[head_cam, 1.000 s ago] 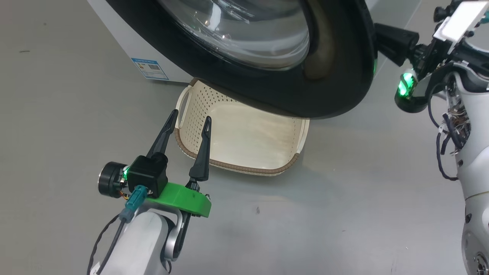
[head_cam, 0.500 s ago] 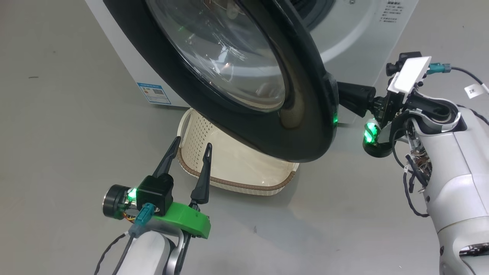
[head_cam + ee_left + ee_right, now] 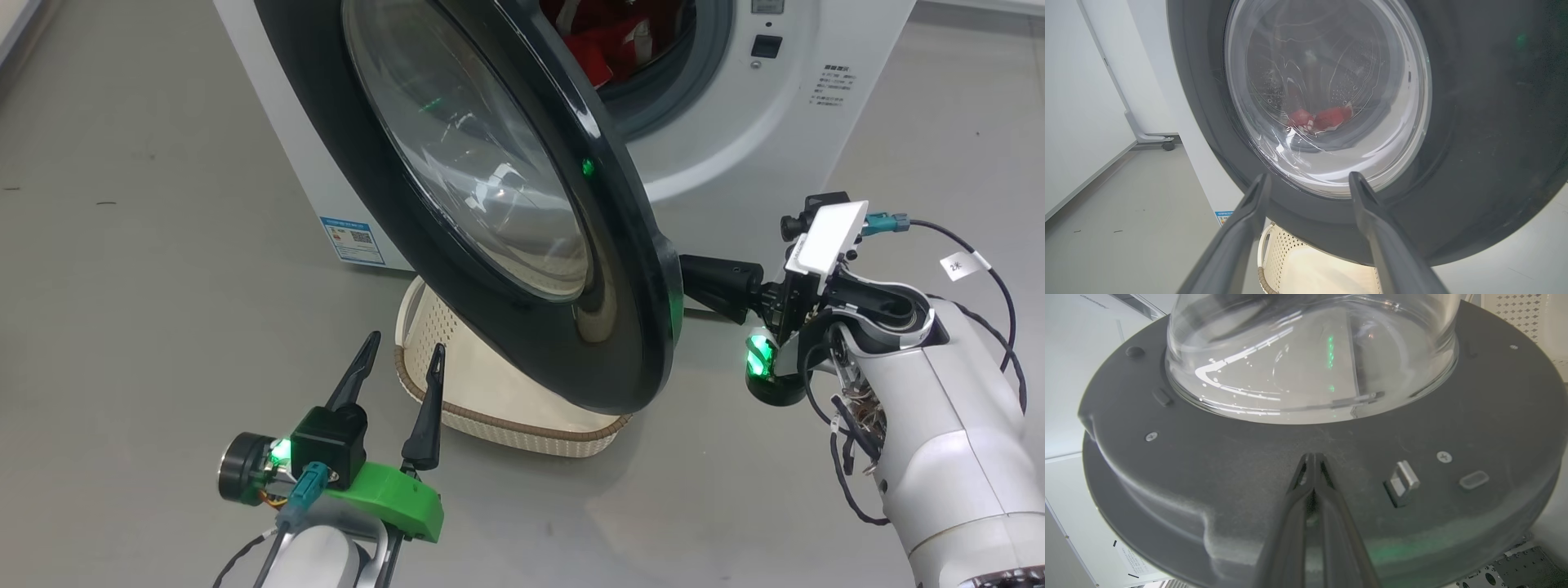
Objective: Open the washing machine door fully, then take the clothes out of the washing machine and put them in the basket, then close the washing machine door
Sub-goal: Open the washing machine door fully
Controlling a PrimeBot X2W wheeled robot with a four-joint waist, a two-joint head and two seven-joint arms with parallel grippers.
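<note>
Fingers of right gripper [image 3: 1314,458] pressed together, tips on inner rim of one washing machine door [image 3: 457,163], left gripper [image 3: 408,341] fingers spread wide, empty, one basket [image 3: 522,425] beneath door, red clothes [image 3: 604,33], count unclear.

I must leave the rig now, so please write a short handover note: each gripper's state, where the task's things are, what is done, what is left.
Left gripper: open, empty, near the left end of the basket.
Right gripper: shut, holding nothing, tips against the inner side of the washing machine door.
Door: partly open, hanging over the basket, which stands on the floor before the washing machine.
Clothes: red, inside the machine.
Done: door partly opened.
Left: open it fully, move clothes to basket, close door.
</note>
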